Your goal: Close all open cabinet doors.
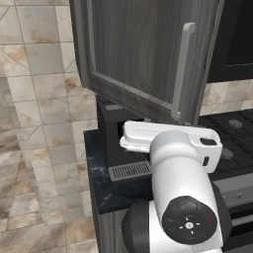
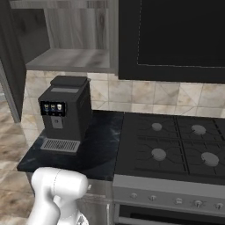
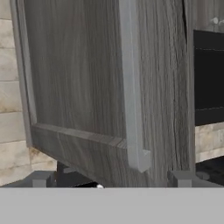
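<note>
One cabinet door (image 1: 138,54), a dark wood-grain panel with a recessed centre, stands swung open above the counter. Its silver bar handle (image 1: 182,69) runs down the free edge. In the hand view the door (image 3: 74,74) is very near, with the handle (image 3: 131,87) just right of centre. My gripper (image 3: 111,181) faces the door's front, open, its fingertips (image 3: 41,179) wide apart with nothing between them. In the right base view the door's edge (image 2: 9,66) shows at far left, beside the open cabinet shelf (image 2: 70,57).
A black coffee machine (image 2: 66,114) stands on the dark counter (image 2: 101,149) under the open cabinet. To its right lies the stove (image 2: 176,149), with the black microwave (image 2: 176,35) above it. A tiled wall (image 1: 39,99) lies to the left.
</note>
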Tool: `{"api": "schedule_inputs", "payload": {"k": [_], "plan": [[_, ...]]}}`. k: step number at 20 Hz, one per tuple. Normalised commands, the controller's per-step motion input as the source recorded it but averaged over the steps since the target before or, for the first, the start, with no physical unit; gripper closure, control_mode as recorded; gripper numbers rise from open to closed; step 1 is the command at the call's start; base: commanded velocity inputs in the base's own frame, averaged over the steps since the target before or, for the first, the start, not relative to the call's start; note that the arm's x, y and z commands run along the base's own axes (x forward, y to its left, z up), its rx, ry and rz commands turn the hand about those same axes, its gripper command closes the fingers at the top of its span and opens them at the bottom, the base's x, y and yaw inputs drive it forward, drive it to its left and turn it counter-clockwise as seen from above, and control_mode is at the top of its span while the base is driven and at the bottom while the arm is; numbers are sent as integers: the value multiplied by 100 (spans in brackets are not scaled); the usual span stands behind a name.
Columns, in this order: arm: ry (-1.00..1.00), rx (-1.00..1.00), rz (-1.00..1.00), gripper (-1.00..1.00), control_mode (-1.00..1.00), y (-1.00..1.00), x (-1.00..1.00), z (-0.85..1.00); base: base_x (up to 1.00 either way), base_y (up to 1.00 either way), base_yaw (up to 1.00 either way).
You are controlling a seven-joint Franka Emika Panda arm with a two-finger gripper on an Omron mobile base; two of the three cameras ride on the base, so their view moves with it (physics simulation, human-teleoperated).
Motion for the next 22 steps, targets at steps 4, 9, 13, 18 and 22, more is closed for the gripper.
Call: {"api": "schedule_inputs", "payload": {"k": [4,9,13,18,22], "plan": [[0,0,-5,-100,-100,1,0,0,0,0,0],[0,-1,-4,-100,-100,0,2,-6,0,0,0],[0,0,-6,-100,-100,0,13,-8,0,0,0],[0,0,-7,-100,-100,0,24,-12,0,0,0],[0,0,-7,-100,-100,0,34,-9,0,0,0]]}}
